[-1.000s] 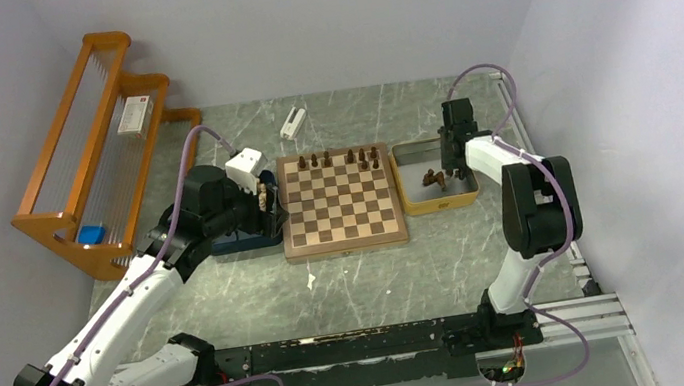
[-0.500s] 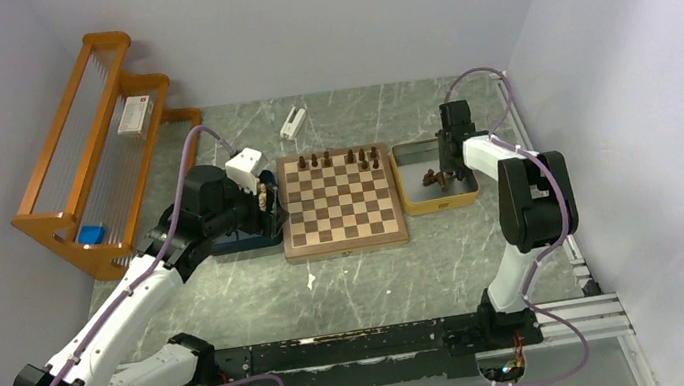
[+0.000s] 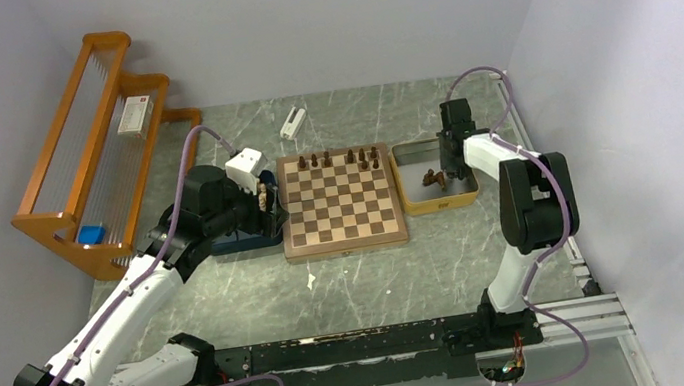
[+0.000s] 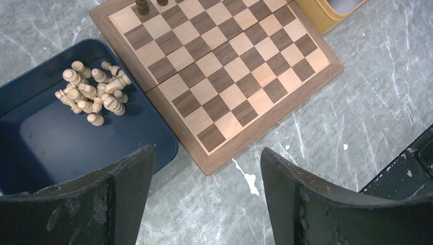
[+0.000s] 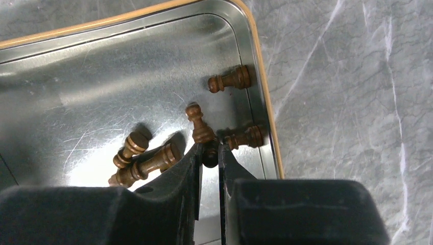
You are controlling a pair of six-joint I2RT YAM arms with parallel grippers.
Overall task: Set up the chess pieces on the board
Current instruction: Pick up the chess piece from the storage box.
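The left gripper (image 4: 207, 161) hangs wide open and empty above the blue tray (image 4: 30, 138), where the pale pieces (image 4: 92, 92) lie heaped, left of the board (image 3: 340, 203) mid-desk toward the far edge. Only a few dark pieces (image 3: 327, 159) stand on its far row, so most is left. In the yellow tray (image 3: 441, 204) near the right edge, the right gripper (image 5: 209, 149) pinches a dark piece (image 5: 210, 156), mostly hidden, its kind unclear.

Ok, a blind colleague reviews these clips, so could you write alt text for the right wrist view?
The right gripper pinches a dark brown chess piece between nearly shut fingers inside a yellow-rimmed metal tray. Several more dark pieces sit scattered around it on the tray floor, and grey marbled table shows to the right.
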